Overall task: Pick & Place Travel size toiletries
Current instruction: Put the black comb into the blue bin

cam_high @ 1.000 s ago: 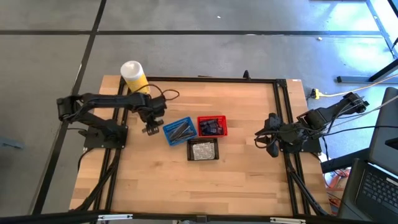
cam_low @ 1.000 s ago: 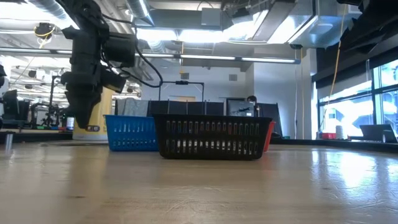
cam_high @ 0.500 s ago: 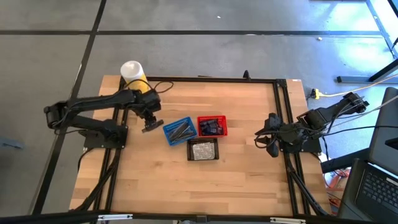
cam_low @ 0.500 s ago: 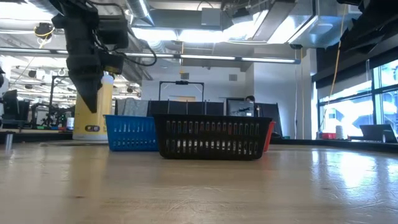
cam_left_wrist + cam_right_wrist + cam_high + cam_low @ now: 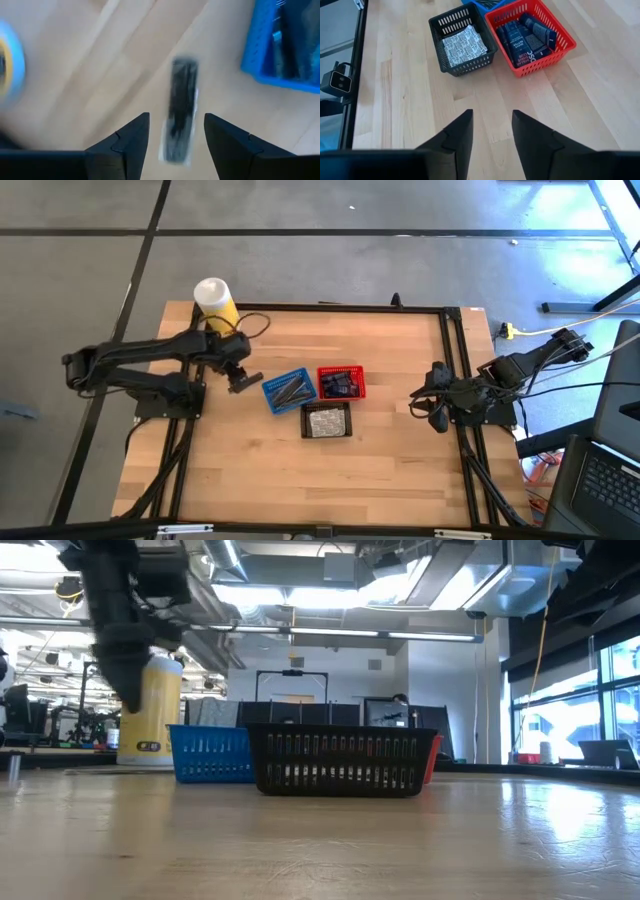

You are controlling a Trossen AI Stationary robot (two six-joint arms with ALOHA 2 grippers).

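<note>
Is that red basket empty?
No. In the right wrist view the red basket holds several dark navy tubes lying side by side.

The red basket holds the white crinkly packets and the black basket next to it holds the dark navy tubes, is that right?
No, those contents are swapped. The right wrist view shows the red basket holding the dark navy tubes, while the black basket next to it holds the white crinkly packets.
</note>
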